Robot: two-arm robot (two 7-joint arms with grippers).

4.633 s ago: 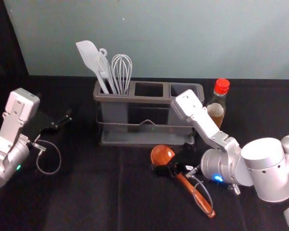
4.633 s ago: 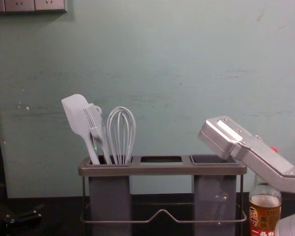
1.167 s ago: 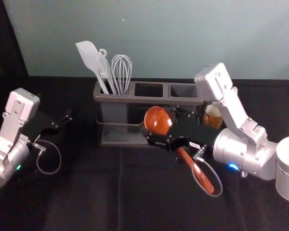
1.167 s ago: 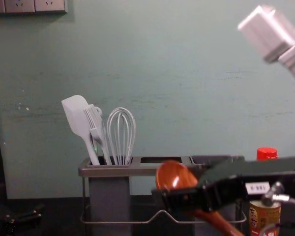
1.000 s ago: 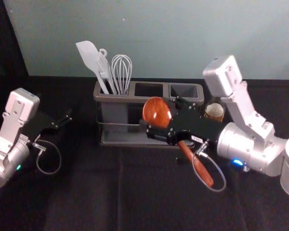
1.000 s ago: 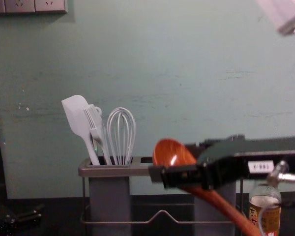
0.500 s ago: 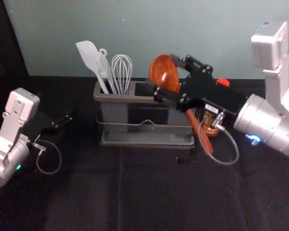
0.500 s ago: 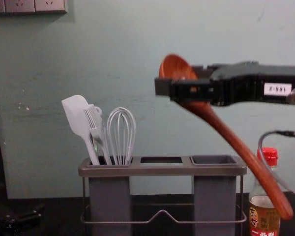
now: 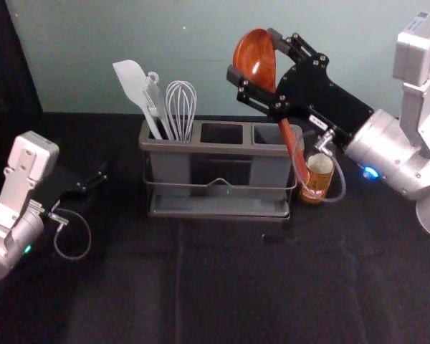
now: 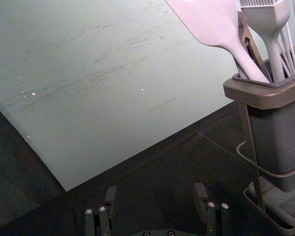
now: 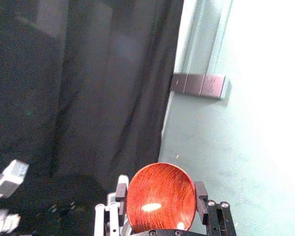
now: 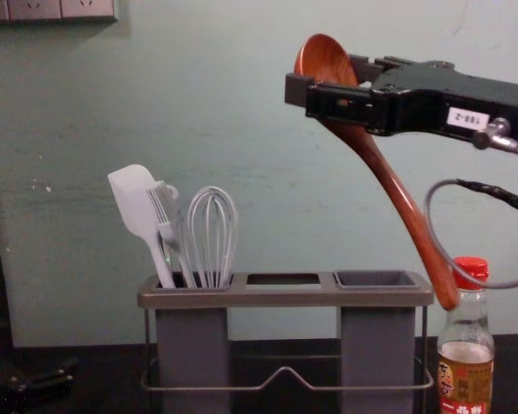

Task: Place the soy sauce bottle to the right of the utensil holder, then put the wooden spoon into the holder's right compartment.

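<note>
Spoon is up off the table, bowl end high, handle slanting down and out to the right. I've got it by the bowl in my right gripper, fingers parted about a bowl's width, one on each side. Handle end hangs below the gripper, over by the red cap of the bottle; can't say if they touch. Bottle stands upright below the gripper and to its right, just beside the holder, so I'd call part one done.

Step in hand: spoon to slot. The right compartment is below the gripper, nothing in it. Next I need the handle end brought left over that compartment, the spoon swung more upright, then straight down. Could clip the rim or knock the bottle if I drop too soon.

Farther left and lower than the gripper: spatula, brush, whisk, all in the left compartment. Left gripper is parked well off to the left, fingers spread wide, holding nothing.
</note>
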